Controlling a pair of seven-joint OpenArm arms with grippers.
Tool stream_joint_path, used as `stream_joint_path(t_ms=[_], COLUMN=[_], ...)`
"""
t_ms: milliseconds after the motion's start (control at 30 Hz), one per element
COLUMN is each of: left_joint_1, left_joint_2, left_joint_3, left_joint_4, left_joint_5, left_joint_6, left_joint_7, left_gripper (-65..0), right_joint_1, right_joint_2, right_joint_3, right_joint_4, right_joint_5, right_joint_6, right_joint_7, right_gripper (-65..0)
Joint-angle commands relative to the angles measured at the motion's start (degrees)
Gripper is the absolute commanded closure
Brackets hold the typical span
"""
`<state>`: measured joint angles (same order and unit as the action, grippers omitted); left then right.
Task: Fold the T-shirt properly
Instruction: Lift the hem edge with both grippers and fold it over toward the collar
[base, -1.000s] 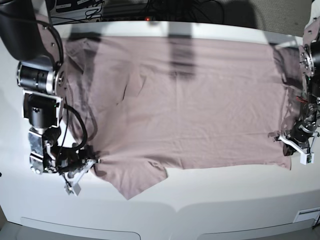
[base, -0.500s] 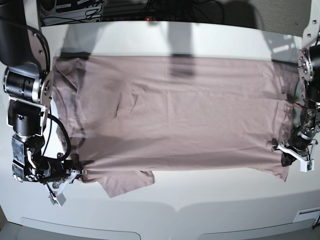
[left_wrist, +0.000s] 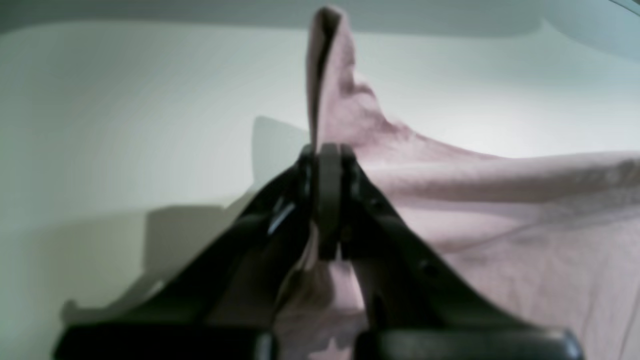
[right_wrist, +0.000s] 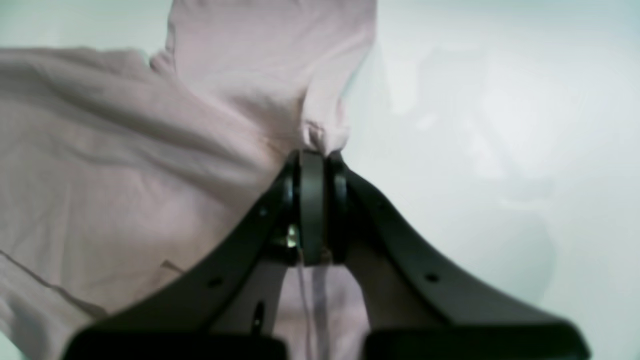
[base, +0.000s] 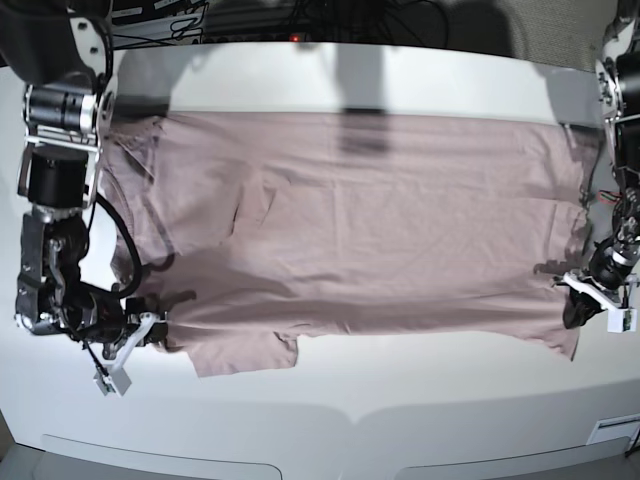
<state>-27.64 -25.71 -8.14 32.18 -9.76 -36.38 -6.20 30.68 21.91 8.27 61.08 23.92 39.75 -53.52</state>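
Base view shows the T-shirt (base: 360, 230) stretched flatter and tauter than before across the white table (base: 400, 420), its lower edge raised, left gripper (base: 583, 300) and right gripper (base: 150, 335) both clamped on its ends, cables at top.

The dusty pink T-shirt (base: 360, 220) lies spread wide across the white table, near edge pinched and lifted at both ends

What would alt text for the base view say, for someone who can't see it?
A dusty pink cotton T-shirt lies spread on a white table, stretched between two robot arms. The right gripper and the left gripper are each shut on its near edge.
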Motion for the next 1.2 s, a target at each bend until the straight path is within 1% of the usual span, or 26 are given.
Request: stream_joint_path(t_ms=[0, 100, 267, 400, 533, 667, 800, 867, 933, 1000, 1067, 1167], left_joint_1=[-0.6, 2.6, 7.3, 10.2, 12.8, 15.3, 17.8, 19.2, 20.4, 21.6, 22.5, 23.9], left_joint_2=[-1.6, -2.4, -4.1, -5.2, -5.9, -5.9, -5.9, -5.9, -5.9, -5.9, -5.9, -5.9], left_joint_3=[-0.1, -0.1, -0.1, -0.1, -0.2, -0.2, -0.5, -1.6, -3.5, -6.2, -9.0, -12.2], left_joint_4=[3.1, 10.0, 20.2, 26.0, 29.6, 32.2, 35.6, 37.8, 39.8, 41.9, 43.7, 45.7], left_joint_5=[-1.5, -2.3, -8.6, -9.4, -10.1, -10.3, -10.3, -10.3, -11.4, -14.3, -17.2, -19.1], left_joint_6=[-0.3, -0.3, -0.3, -0.3, -0.3, -0.1, -0.1, -0.1, -0.1, -0.1, -0.1, -0.2], left_joint_7=[-1.1, 2.0, 9.3, 12.5, 14.7, 15.2, 15.7, 16.2, 18.0, 20.8, 24.2, 27.8], left_gripper=[0.0, 0.0, 0.0, 0.0, 0.0, 0.0, 0.0, 0.0, 0.0, 0.0, 0.0, 0.0], right_joint_1=[0.9, -2.3, -6.4, -9.3, -12.5, -16.1, -19.3, -20.8, -22.4, -24.1, -25.5, -27.4], right_joint_2=[0.9, 0.9, 1.0, 0.9, 0.9, 0.9, 0.9, 0.9, 1.0, 0.9, 0.9, 0.9], right_joint_3=[0.2, 0.2, 0.3, 0.3, 0.4, 0.8, 3.8, 6.1, 8.1, 9.9, 10.8, 11.0], right_joint_4=[2.5, 7.0, 13.8, 19.7, 25.8, 31.3, 36.2, 37.8, 38.8, 39.3, 39.8, 40.6], right_joint_5=[0.7, 0.7, 0.8, 0.8, 0.8, 0.8, 0.8, 0.8, 1.6, 3.5, 3.7, 3.8], right_joint_6=[0.3, 0.3, 0.3, 0.3, 0.3, 0.3, 0.3, 0.3, 0.3, 0.3, 0.3, 0.3], right_joint_7=[1.0, 0.9, -0.4, -1.1, -2.4, -3.3, -3.4, -3.5, -3.5, -3.6, -3.6, -3.6], right_gripper=[0.0, 0.0, 0.0, 0.0, 0.0, 0.0, 0.0, 0.0, 0.0, 0.0, 0.0, 0.0])
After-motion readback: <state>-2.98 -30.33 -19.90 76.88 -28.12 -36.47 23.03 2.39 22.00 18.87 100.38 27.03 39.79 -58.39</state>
